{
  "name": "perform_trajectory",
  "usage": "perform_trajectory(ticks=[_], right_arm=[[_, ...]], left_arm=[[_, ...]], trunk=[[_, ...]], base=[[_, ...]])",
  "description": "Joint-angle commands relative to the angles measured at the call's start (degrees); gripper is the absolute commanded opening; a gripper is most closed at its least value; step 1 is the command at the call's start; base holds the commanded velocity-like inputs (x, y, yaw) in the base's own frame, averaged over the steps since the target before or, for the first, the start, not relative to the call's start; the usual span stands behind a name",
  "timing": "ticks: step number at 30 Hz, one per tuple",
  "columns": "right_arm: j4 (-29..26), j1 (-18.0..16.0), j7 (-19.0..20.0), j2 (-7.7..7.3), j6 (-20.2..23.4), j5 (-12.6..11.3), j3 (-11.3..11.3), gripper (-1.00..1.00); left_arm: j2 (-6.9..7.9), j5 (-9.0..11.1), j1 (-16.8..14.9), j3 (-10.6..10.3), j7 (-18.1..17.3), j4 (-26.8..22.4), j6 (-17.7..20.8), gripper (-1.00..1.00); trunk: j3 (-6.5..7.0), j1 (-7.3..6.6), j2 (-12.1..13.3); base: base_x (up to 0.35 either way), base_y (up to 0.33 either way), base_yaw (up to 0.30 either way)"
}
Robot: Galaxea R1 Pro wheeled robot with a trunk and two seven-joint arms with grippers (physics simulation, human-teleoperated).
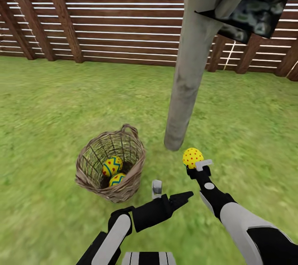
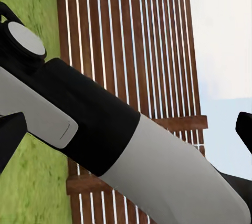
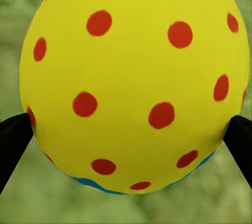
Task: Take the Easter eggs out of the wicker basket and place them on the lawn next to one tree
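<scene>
Wicker basket stands on the lawn beside the tree, two eggs inside; right gripper clamps a third egg near the trunk's foot. Left gripper spreads apart. Right wrist: black fingertips pinch the dotted egg.

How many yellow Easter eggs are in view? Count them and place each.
3. Two yellow zigzag-banded eggs lie inside the grey-brown wicker basket; one red-dotted yellow egg sits in the right tool beside the pale tree trunk.
</scene>
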Motion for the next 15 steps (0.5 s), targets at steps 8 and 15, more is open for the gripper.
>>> perform_trajectory(ticks=[8, 15], right_arm=[[0.1, 0.0, -0.5, 0.09, -0.2, 0.5, 0.4, -1.0], [0.4, 0.2, -0.5, 1.88, -0.4, 0.9, 0.4, -1.0]], left_arm=[[-0.09, 0.4, 0.0, -1.1, 0.1, 0.1, 0.4, 1.0], [-0.02, 0.4, 0.0, -1.2, 0.0, 0.0, -0.9, 1.0]], trunk=[[-0.04, -0.01, 0.0], [-0.7, 0.07, -0.1]], base=[[0.016, -0.271, 0.276], [0.01, -0.022, 0.022]])
